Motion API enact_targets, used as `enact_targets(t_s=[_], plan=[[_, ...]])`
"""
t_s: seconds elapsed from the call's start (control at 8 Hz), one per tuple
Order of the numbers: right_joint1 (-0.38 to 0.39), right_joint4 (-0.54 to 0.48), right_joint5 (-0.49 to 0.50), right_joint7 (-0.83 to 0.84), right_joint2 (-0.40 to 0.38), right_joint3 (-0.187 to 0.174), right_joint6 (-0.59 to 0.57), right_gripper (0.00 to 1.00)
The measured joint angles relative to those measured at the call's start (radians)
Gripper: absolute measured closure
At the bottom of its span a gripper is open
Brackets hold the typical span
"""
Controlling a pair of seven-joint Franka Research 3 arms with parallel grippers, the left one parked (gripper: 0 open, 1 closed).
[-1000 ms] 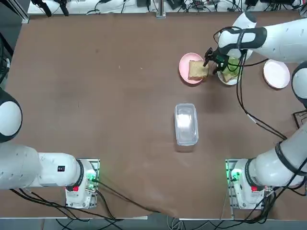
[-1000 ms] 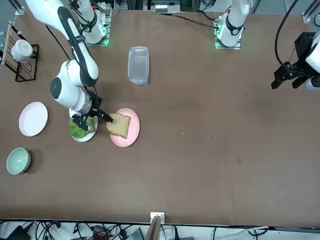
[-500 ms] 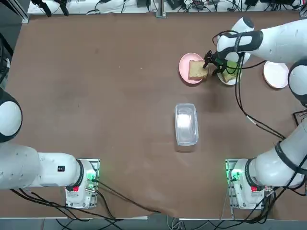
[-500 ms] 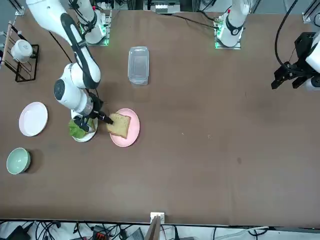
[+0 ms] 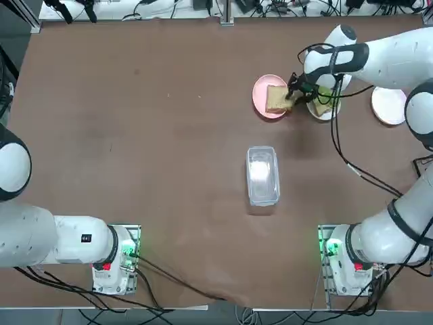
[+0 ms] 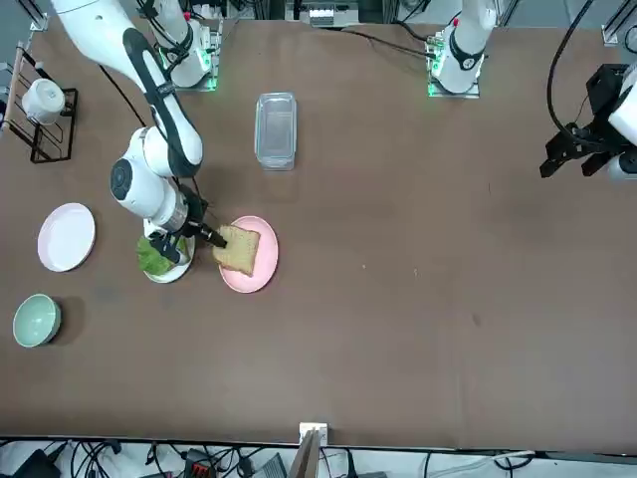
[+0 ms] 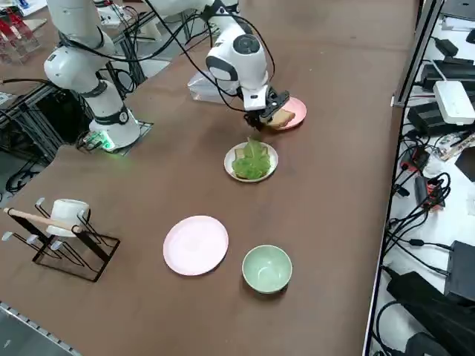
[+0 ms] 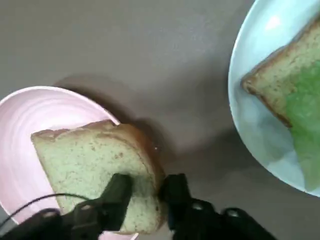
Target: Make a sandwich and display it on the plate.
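Fingers of the right gripper (image 8: 145, 197) have just pinched shut on the near edge of the bread slice (image 8: 97, 170) lying on the pink plate (image 8: 20, 135). Next comes lifting it onto the lettuce (image 7: 252, 158) and bread waiting on the white plate (image 7: 229, 162) beside it.

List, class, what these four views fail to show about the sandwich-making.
- Top view: white plate with lettuce mostly hidden under the right arm.
- Wrist view: the same plate is cut off by the edge.
- Front view: right gripper at the bread slice is too small to judge contact.
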Motion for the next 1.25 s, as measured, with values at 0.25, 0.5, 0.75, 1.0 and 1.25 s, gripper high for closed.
enact_targets(t_s=[0.25, 0.5, 0.75, 1.0, 1.25], plan=[[0.001, 0.002, 0.0, -0.001, -0.001, 0.001, 0.0, 0.87], [0.001, 0.005, 0.0, -0.003, -0.004, 0.002, 0.0, 0.9], [0.002, 0.014, 0.0, -0.005, -0.016, 0.003, -0.012, 0.9], [0.003, 0.043, 0.0, -0.005, -0.051, 0.004, -0.068, 0.9], [0.003, 0.061, 0.0, -0.005, -0.11, 0.004, -0.115, 0.9]])
